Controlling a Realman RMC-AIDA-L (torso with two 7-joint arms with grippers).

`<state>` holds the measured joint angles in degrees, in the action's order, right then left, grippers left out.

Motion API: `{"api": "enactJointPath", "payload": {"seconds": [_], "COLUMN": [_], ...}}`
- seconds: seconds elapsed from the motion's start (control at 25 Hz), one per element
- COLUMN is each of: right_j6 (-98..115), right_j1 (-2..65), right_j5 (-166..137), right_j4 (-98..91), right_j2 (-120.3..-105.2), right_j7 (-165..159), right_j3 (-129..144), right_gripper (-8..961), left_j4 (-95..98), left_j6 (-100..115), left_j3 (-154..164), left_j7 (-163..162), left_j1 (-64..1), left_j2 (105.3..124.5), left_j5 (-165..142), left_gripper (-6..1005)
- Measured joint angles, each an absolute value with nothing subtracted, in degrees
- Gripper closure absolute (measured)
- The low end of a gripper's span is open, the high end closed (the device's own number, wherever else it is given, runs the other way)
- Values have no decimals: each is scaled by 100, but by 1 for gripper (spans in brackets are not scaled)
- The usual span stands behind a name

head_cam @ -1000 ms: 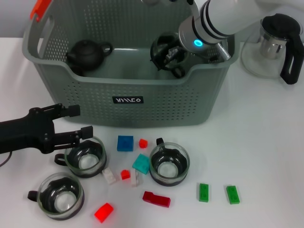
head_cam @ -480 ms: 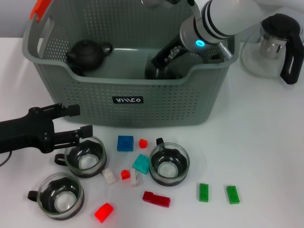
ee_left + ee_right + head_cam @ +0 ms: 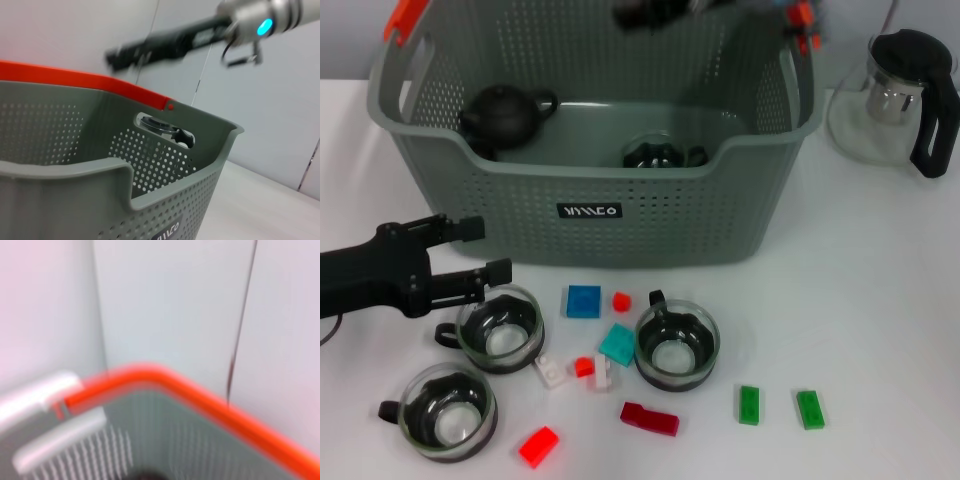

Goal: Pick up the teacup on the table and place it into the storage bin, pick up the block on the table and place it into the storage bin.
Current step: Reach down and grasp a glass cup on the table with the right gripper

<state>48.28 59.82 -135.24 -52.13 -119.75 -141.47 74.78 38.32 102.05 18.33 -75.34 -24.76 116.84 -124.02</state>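
Head view: my left gripper [image 3: 485, 250] lower left, fingers spread wide, empty, above teacup [image 3: 501, 329]. Another teacup [image 3: 658, 155] inside storage bin [image 3: 620, 215]. Blue block [image 3: 583, 301] on table. Right gripper blurred at top, can't tell.

Left wrist view: bin [image 3: 165, 200] fills bottom; my right arm [image 3: 200, 32] blurred up top.

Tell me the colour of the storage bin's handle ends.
Orange-red, on the grey-green storage bin; clearest in the left wrist view.

Right gripper [image 3: 660, 12] — blurred, edge-cropped
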Motion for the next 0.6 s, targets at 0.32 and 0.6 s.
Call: {"api": "enactJointPath", "payload": {"seconds": [0.32,0.6], "right_j6": [8014,10247], "right_j1": [4287,3273], "right_j5": [-9932,-9771], "right_j4": [-6638,-6972], "right_j2": [-11816,-11674], "right_j7": [-11534,-10877], "right_j3": [5914,5282], "right_gripper": [349,353], "left_j4": [3833,3865], "left_j6": [10205,10204], "left_j3": [1827,1826], "left_j7": [-7522,-7534], "left_j1": [-2487,-2486], "left_j2": [11681,11666], "left_j5": [-12401,-12401], "left_gripper": [192,192]}}
